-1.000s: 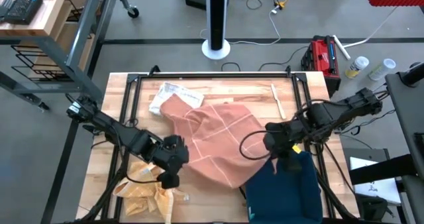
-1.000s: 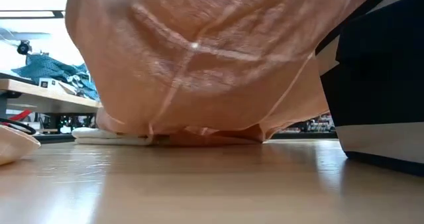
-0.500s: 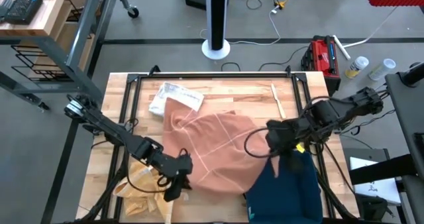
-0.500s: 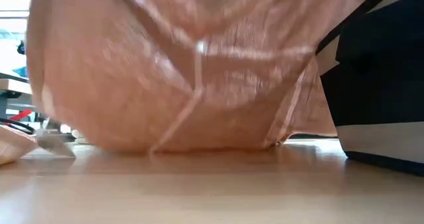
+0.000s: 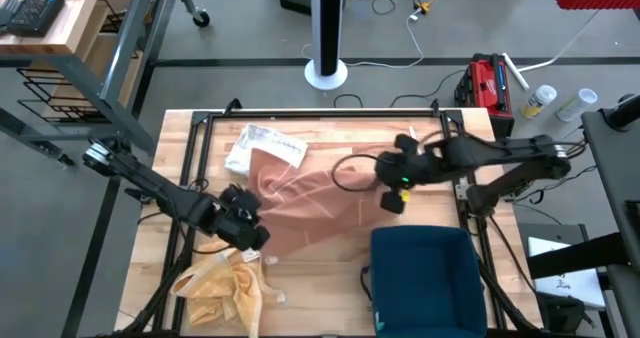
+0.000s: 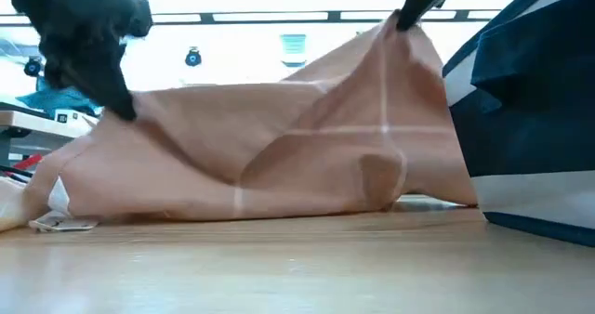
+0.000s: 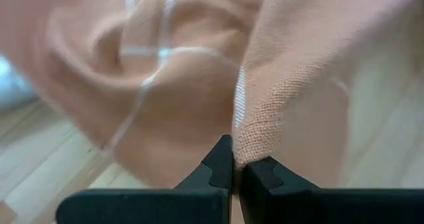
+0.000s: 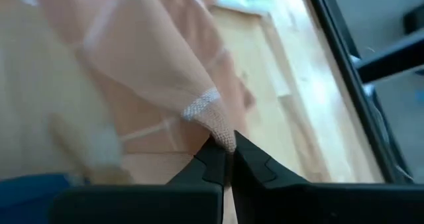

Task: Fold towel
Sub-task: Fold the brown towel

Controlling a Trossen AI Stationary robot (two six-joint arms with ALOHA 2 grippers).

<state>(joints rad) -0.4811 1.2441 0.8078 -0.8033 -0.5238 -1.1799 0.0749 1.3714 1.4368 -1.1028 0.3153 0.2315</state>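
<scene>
Bare table open in front of the peach towel, between a crumpled yellow cloth on one side and a dark blue open bin on the other. Behind the towel, white paper and a thin wooden stick; clear wood between them.

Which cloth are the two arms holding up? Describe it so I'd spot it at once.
On the wooden table, look mid-table between the two dark arms. The left gripper and right gripper each pinch a corner of a peach-orange towel with thin pale grid lines. Its neighbours are a crumpled yellow cloth and an open navy bin.
</scene>
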